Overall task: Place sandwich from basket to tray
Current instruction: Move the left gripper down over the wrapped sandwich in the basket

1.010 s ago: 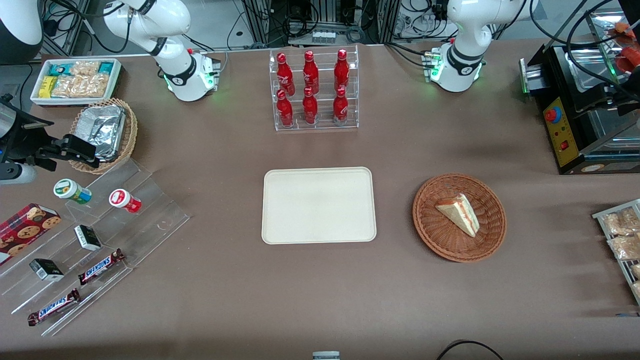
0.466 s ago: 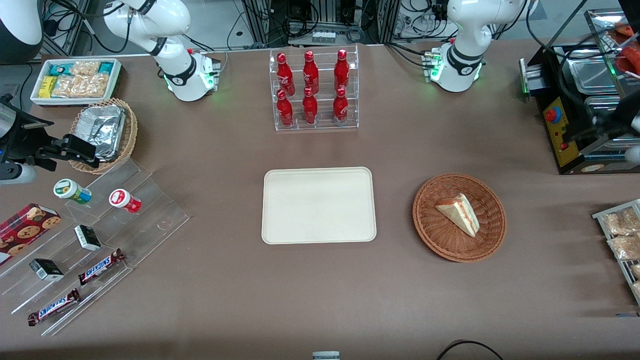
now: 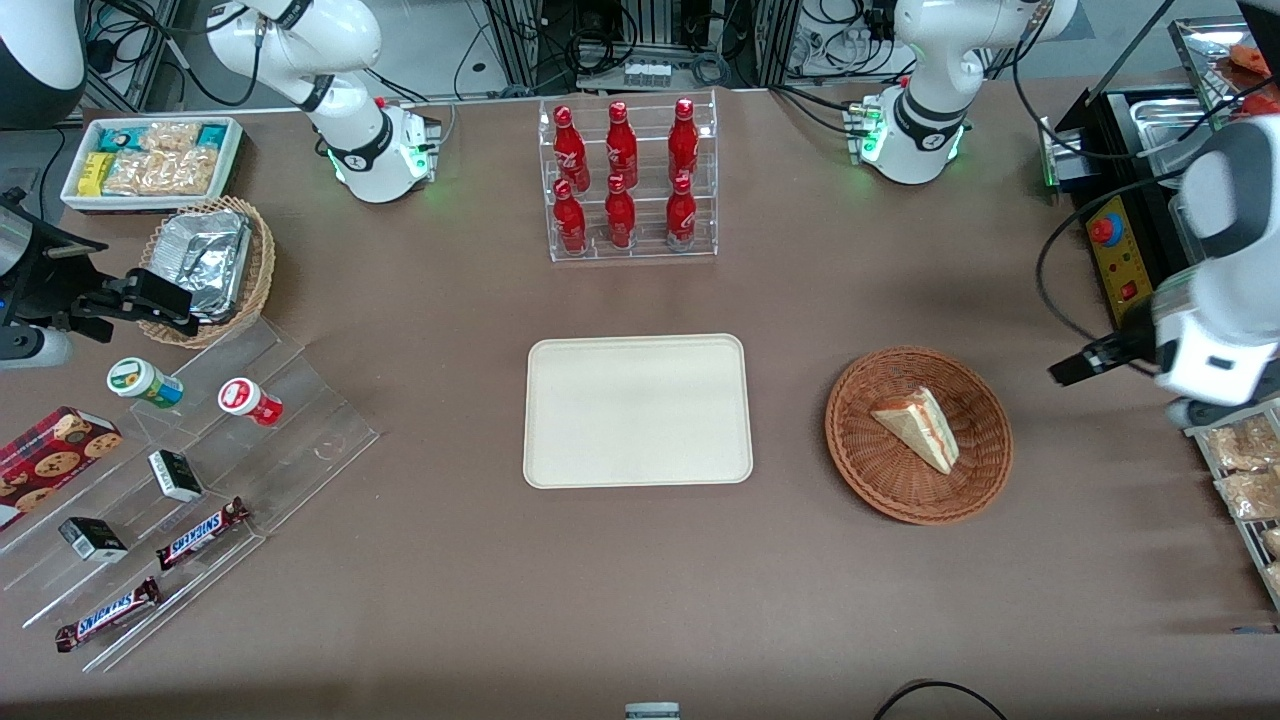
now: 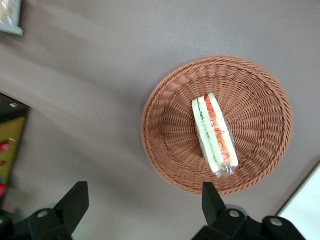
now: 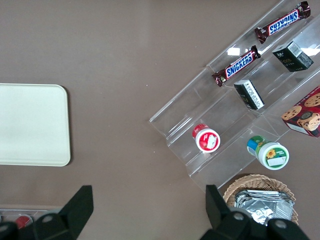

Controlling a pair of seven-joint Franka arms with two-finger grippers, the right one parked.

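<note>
Swung in at the front view's right edge since half a second ago: left arm, partly cut off | gripper [image 4: 142,205] fingers spread apart, empty, above table beside basket [image 3: 858,455] | sandwich [image 3: 918,428] lies wrapped in basket | tray [image 3: 638,411] bare, frame centre.

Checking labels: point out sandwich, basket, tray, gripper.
sandwich [image 3: 916,428], front view, bread face.
basket [image 3: 862,462], front view, woven wall.
tray [image 3: 637,410], front view, bare middle.
gripper [image 4: 142,205], left wrist view, open, above table beside basket.

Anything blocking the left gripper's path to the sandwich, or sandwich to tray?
Nothing visible. The gripper hangs open above bare table beside the basket, toward the working arm's end; the sandwich lies wrapped in it. Only bare table separates basket and tray.
</note>
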